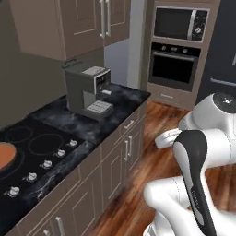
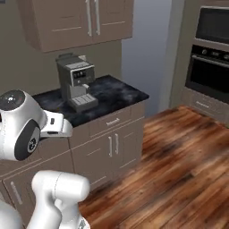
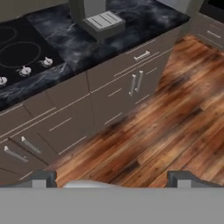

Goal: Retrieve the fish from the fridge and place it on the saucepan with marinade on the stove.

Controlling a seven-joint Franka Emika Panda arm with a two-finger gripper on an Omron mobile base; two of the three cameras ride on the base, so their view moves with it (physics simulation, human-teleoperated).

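Observation:
The black glass stove (image 1: pixel 32 143) lies in the dark counter at the left, with silver knobs along its front; its corner also appears in the hand view (image 3: pixel 22 48). On it, cut off by the left edge, sits the saucepan (image 1: pixel 7 167) with the orange-brown marinade (image 1: pixel 3 154). A strip of the dark fridge (image 1: pixel 223 41) stands at the far right beyond the oven column. The fish is out of view. My gripper (image 3: pixel 113 181) is open, its fingertips (image 3: pixel 41 179) wide apart with nothing between them, hanging over the wooden floor in front of the base cabinets.
A grey coffee machine (image 1: pixel 87 90) stands on the marbled counter (image 1: pixel 124 99). A built-in oven (image 1: pixel 174 67) and microwave (image 1: pixel 179 23) fill the brown column behind. Wall cabinets (image 1: pixel 78 23) hang above. Wooden floor (image 2: pixel 179 165) stretches right of the base cabinets (image 3: pixel 113 92).

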